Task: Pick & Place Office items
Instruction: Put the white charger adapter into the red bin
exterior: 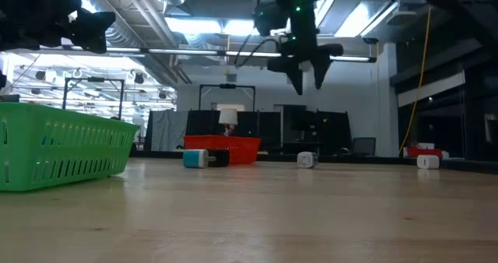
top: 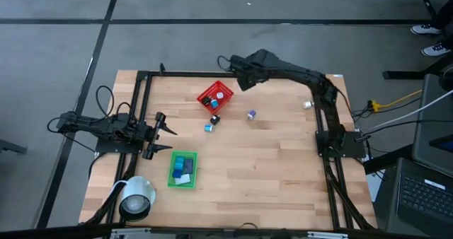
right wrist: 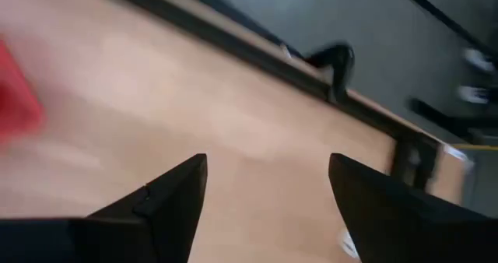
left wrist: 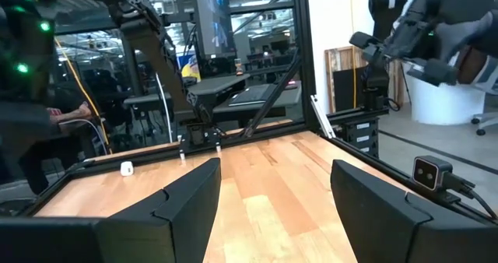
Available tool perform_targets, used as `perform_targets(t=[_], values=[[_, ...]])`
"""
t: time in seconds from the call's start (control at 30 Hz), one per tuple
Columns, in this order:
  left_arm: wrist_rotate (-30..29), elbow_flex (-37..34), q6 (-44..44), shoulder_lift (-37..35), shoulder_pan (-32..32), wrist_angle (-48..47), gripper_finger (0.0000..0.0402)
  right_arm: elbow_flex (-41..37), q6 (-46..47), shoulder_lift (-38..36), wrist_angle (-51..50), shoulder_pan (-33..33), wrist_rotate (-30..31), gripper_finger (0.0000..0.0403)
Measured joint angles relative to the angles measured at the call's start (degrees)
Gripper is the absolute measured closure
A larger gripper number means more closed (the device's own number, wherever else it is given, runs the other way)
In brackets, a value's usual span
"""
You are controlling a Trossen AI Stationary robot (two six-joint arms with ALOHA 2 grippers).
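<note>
A red mesh basket point(top: 214, 96) stands at the table's far middle with small blue and white pieces in it. Loose office items lie on the wood near it: a black-and-white piece point(top: 214, 119), a blue piece point(top: 209, 127), a purple piece point(top: 251, 114) and a white piece point(top: 308, 105). My right gripper point(top: 239, 76) hangs high over the table just past the basket's far right corner, open and with nothing in it point(right wrist: 264, 193); the low view shows it well above the table point(exterior: 307, 76). My left gripper point(top: 166, 136) waits open at the left side.
A green tray point(top: 182, 170) holding blue blocks sits near the left front; in the low view it stands at the left point(exterior: 62, 150). A white and dark round object point(top: 136, 200) rests at the near left corner. A black frame point(top: 212, 73) borders the table.
</note>
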Motion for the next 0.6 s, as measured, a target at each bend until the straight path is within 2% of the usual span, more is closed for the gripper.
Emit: perform_targets(t=[0.17,0.33,0.6], values=[[0.0,0.0,-0.2,0.0,0.0,0.0,0.0162,-8.2,5.4,-4.8,-2.7,-1.0,2.4,0.013],[0.1,0.0,-0.5,0.0,0.0,0.0,0.0162,-18.7,8.5,-10.7,-1.3,-2.2,1.2,0.0131],[0.0,0.0,-0.5,0.0,0.0,0.0,0.0162,-36.8,14.0,-20.3,8.0,-3.8,-3.0,0.0131]])
